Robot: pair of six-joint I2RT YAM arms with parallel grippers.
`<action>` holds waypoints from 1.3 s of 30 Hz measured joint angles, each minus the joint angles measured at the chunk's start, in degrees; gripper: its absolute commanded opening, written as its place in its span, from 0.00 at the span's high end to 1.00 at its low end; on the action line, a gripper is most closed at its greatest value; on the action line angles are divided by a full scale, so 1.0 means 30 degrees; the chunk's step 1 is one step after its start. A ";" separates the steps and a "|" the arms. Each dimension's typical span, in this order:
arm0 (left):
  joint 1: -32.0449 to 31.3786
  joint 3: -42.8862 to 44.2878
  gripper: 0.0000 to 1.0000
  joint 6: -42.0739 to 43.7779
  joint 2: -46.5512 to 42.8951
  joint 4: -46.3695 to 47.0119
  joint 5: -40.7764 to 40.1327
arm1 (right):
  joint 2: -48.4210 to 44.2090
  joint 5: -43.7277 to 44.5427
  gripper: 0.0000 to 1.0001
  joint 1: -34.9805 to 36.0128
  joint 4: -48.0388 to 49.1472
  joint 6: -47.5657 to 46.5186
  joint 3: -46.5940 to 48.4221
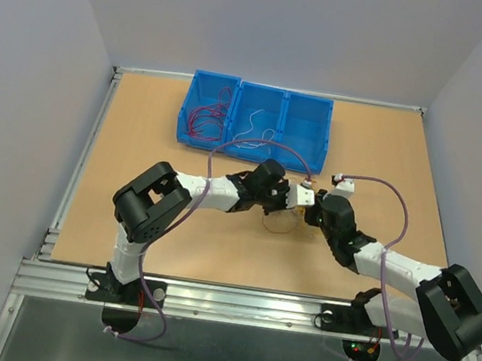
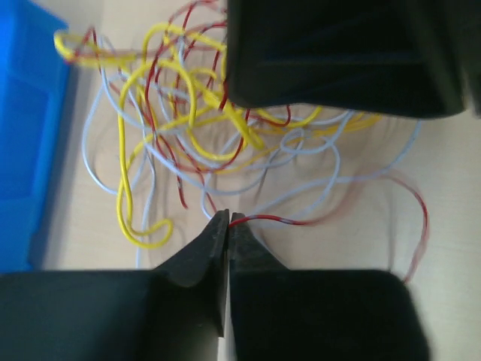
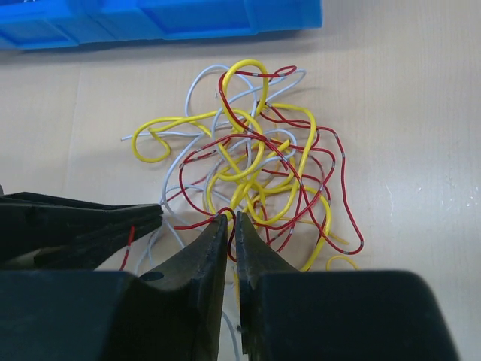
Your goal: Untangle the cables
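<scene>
With the cables (image 3: 252,169) tangled on the surface (image 1: 140,130) at 6 o'clock from the blue bin (image 1: 282,119), the left pincer (image 2: 228,219) and right pincer (image 3: 231,218) each stood closed on a red strand (image 2: 263,219), so the grasp step appeared complete and the next move called for slow, opposed pulls.

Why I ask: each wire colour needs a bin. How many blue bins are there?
3, in a row at the far end: left bin holds red wires, middle bin white wires, right bin looks empty.

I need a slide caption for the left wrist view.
Left gripper pinches one red wire of the tangled cables.
</scene>
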 measured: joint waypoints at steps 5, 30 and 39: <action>-0.0568 -0.0029 1.00 -0.0051 -0.0138 0.0765 -0.0867 | -0.0612 0.0284 0.81 0.0000 0.0051 0.0066 -0.0270; 0.4634 -0.0612 1.00 -0.4721 -1.3573 -0.0889 0.4036 | -0.9814 -0.1333 0.26 -0.0007 0.1625 -0.0517 -0.4328; 0.3577 0.3847 1.00 -0.5319 -1.2604 -0.3803 0.6084 | -0.6135 -0.9653 0.13 0.0007 0.5654 -0.2288 -0.3468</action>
